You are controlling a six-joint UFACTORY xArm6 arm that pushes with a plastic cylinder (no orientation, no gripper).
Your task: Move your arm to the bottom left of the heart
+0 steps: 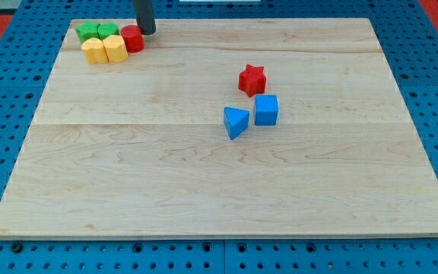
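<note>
Rod and nothing more: my tip (146, 33) is the blunt end of a dark rod with no jaws to open or close, and it holds nothing. It stands on the board (204, 190) close to the top edge, in the view's top left, just to the upper right of the red cylinder (132, 39); whether it touches that block I cannot tell. The cylinder is the right end of a tight cluster of five blocks. Left of it in the back row sit two green blocks, one (108, 30) next to the cylinder and one (88, 32) at the cluster's far left; their shapes are hard to make out. In front of them are two yellow blocks side by side and touching: the left one, with a notched top, looks like the yellow heart (93, 51), and the right one is a faceted yellow block (115, 48) pressed against the cylinder. So the heart lies down and to the left of my tip, with the other yellow block and the cylinder between us. Well apart, right of the board's centre, is a second group: a red star (252, 79), a blue cube (266, 109) just below it, and a blue triangle (236, 122) just left of the cube.
</note>
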